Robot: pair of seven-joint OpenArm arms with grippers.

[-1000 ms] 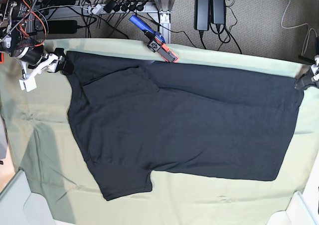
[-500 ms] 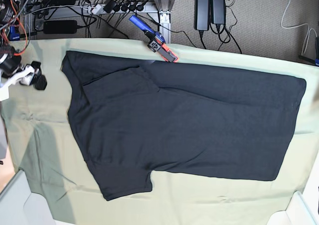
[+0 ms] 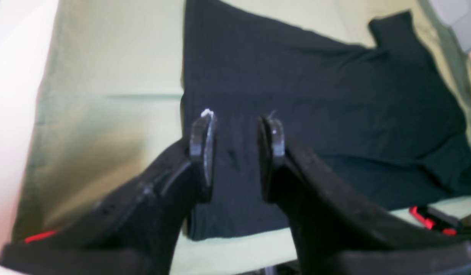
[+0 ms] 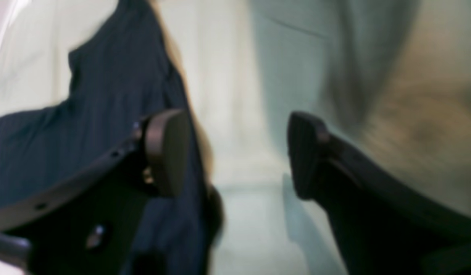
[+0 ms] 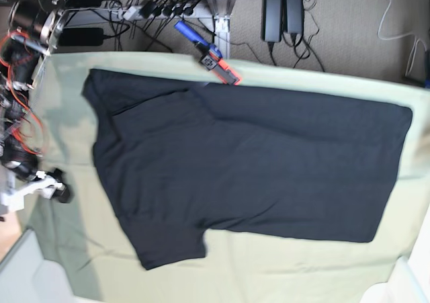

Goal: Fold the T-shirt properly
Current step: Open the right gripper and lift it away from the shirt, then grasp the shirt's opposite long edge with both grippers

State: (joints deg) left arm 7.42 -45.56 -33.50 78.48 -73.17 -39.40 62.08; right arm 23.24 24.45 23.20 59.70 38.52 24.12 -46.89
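The black T-shirt (image 5: 255, 162) lies with its far side folded over onto it, plain side up, on the pale green cloth (image 5: 302, 263), with its hem at the right and one sleeve at the front left. My right gripper (image 5: 57, 190) hovers over the cloth left of the shirt. In the right wrist view this gripper (image 4: 235, 152) is open with only cloth between its fingers, and the T-shirt's (image 4: 105, 84) edge runs by the left one. My left gripper (image 3: 237, 126) is out of the base view. It hangs above the T-shirt (image 3: 315, 95) near the hem, jaws apart and empty.
A red and blue tool (image 5: 215, 60) lies at the table's back edge, just behind the shirt, and shows as a red tool (image 3: 426, 219) in the left wrist view. Cables and power bricks (image 5: 282, 11) lie on the floor behind. White bins (image 5: 20, 269) stand at the front corners.
My right gripper has left the shirt's back left corner and swung toward the front along the table's left side. The left gripper has drawn off the hem corner, out of the base view.
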